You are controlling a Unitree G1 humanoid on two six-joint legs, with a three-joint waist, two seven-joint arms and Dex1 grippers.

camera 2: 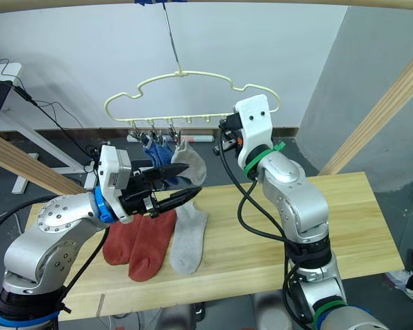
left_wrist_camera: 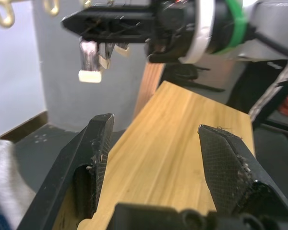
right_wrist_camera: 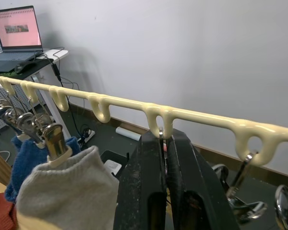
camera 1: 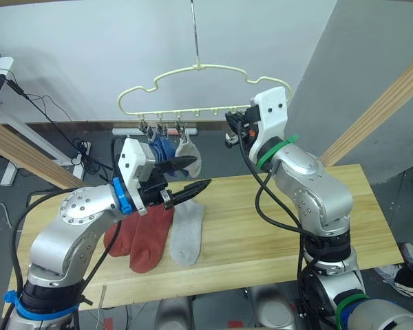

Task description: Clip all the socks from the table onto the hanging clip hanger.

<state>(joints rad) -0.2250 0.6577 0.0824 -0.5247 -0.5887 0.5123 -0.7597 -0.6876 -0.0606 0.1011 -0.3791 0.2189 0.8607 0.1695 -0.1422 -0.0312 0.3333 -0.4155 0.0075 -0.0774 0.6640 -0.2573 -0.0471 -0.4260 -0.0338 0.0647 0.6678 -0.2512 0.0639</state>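
The cream-yellow clip hanger hangs above the table's far edge. Two blue socks and a light grey sock hang from its left clips. Two rust-red socks and one grey sock lie side by side on the table's left half. My left gripper hovers open and empty above them, in front of the hanging socks. My right gripper is raised to the hanger's lower bar, fingers shut on a metal clip under one loop. The left wrist view shows the right gripper beside a free clip.
Thick wooden poles slant down on the left and the right of the table. A white desk with a laptop and cables stands at the back left. The table's right half is bare wood.
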